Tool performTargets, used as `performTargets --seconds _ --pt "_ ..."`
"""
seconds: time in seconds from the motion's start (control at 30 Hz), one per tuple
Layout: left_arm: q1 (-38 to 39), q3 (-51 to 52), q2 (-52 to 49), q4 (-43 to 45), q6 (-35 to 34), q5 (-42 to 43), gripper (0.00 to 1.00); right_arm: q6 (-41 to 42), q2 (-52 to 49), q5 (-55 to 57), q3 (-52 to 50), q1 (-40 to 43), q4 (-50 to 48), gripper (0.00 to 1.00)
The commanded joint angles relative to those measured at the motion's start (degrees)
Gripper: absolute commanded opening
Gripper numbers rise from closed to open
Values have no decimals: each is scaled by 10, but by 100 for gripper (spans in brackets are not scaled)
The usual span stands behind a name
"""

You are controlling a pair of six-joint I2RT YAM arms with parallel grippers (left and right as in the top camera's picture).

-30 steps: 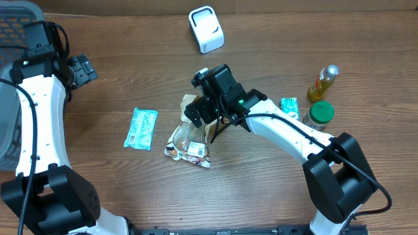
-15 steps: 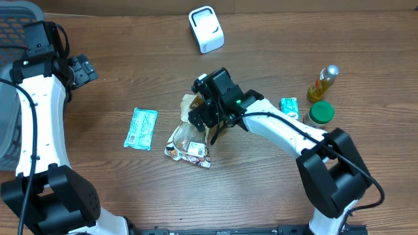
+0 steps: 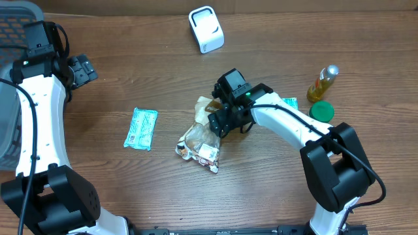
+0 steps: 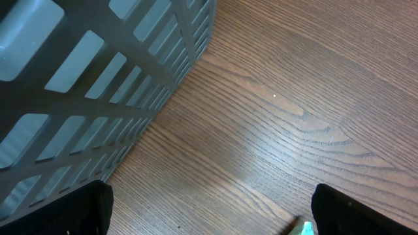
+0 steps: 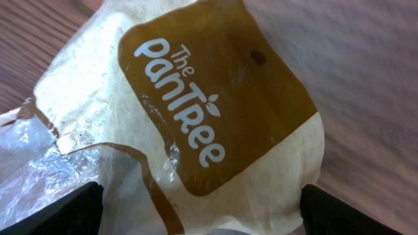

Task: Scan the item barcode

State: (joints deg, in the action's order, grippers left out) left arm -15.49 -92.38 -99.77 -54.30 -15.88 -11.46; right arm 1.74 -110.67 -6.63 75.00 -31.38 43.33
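A grey basket [image 3: 12, 26] sits at the far left corner of the desk [image 3: 144, 196]. The left tool [image 3: 80, 68] hangs just beside it, released, its fingers [image 4: 59, 209] spread wide with only bare wood between them. Further right, a teal packet [image 3: 141, 128] lies flat in the left half of the desk. Near the centre lies the bread bag [image 3: 198, 138], a clear and brown pouch printed "The PanTree", with a white label [image 3: 209, 153] at its near end. The right tool [image 3: 222, 121] is down over the bag's brown far end, fingers set wide on either side; I cannot tell whether they pinch it. A white scanner [image 3: 206, 29] stands near the far edge, well apart from the bag. Toward the right edge are a small teal packet [image 3: 289, 102], a green-lidded jar [image 3: 321, 111] and an oil bottle [image 3: 324, 81].
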Motion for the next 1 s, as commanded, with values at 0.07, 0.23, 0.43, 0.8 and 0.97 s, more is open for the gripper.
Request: performTargets --seconds 0.07,0.23,0.43,0.8,0.97 --pt "2 -10 5 1 7 -7 99 33 26 10 13 15 29 90" --pt "2 -10 5 1 7 -7 99 32 71 10 13 15 35 94" --pt "2 -10 5 1 7 -7 100 32 103 10 13 16 36 99" --pt "2 -10 5 1 7 -7 100 32 103 10 12 16 55 100" --pt "2 -10 5 1 7 -7 99 31 103 10 12 16 59 100"
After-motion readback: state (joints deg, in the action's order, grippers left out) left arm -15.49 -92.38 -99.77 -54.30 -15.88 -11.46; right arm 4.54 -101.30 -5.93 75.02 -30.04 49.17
